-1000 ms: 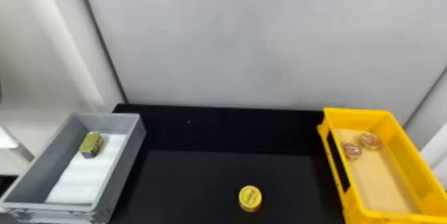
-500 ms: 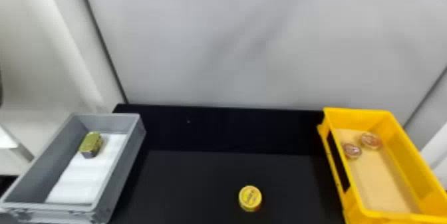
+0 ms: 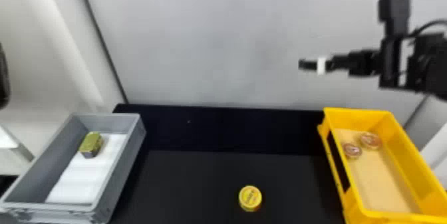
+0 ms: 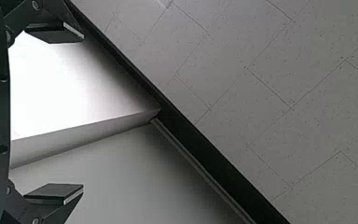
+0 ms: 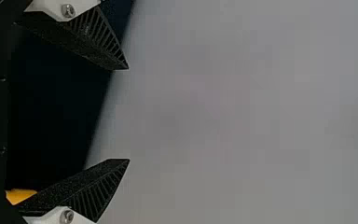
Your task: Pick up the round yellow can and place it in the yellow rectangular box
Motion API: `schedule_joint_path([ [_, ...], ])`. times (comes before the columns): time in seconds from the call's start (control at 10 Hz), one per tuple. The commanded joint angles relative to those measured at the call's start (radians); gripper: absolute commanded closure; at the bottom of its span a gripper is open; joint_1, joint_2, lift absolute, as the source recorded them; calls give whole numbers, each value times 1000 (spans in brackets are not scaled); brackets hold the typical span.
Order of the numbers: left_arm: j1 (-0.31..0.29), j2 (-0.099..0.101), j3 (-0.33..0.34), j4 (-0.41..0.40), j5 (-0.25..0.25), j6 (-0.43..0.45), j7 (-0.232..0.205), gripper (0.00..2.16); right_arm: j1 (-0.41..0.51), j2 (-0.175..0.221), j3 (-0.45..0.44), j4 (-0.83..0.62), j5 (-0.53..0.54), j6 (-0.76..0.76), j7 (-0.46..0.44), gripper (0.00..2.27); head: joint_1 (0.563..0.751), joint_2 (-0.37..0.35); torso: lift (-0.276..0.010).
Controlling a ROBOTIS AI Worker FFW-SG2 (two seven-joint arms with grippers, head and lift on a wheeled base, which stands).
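Observation:
In the head view my right gripper [image 3: 307, 64] hangs high at the right, above and behind the round yellow can [image 3: 250, 198], which stands on the black table near the front edge. The yellow rectangular box [image 3: 357, 190] is at the right; two small round reddish items [image 3: 370, 140] lie at its far end. In the right wrist view the fingers of my right gripper [image 5: 128, 115] are wide apart with nothing between them. My left gripper [image 4: 83, 115] stands open and holds nothing, turned toward a wall and ceiling tiles.
At the left a grey box [image 3: 121, 168] holds a small green-gold tin [image 3: 91, 144] on a white liner. A pale wall [image 3: 213, 40] rises behind the black table [image 3: 186, 186]. A dark piece [image 3: 3, 77] shows at the left edge.
My right arm has come into the head view from the right edge, its gripper pointing left. The can, the boxes and their contents have stayed put.

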Motion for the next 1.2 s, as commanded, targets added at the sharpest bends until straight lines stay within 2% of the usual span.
schedule_joint_path([
  [0.0, -11, -17, -11, 8, 3, -2, 1, 142, 55, 26, 55, 112, 126, -37, 219, 70, 663, 54, -10],
  [0.1, -11, -23, -11, 15, 5, -7, 3, 142, 58, 52, 84, 168, 224, -56, 337, 73, 663, 54, -10],
  [0.2, -11, -31, -11, 18, 5, -11, 7, 142, 69, 78, 101, 201, 307, -80, 413, 73, 663, 54, -10],
  [0.3, -11, -37, -11, 22, 5, -16, 7, 142, 80, 92, 117, 241, 322, -105, 443, 73, 663, 54, -10],
  [0.4, -8, -43, -11, 25, 6, -18, 9, 142, 92, 110, 131, 281, 388, -129, 497, 73, 663, 54, -10],
  [0.8, 1, -55, -10, 41, 11, -36, 15, 142, 98, 178, 206, 447, 479, -222, 532, 78, 663, 54, -10],
  [1.1, 8, -55, -8, 42, 14, -42, 16, 142, 83, 198, 299, 566, 559, -347, 578, 78, 663, 54, -10],
])
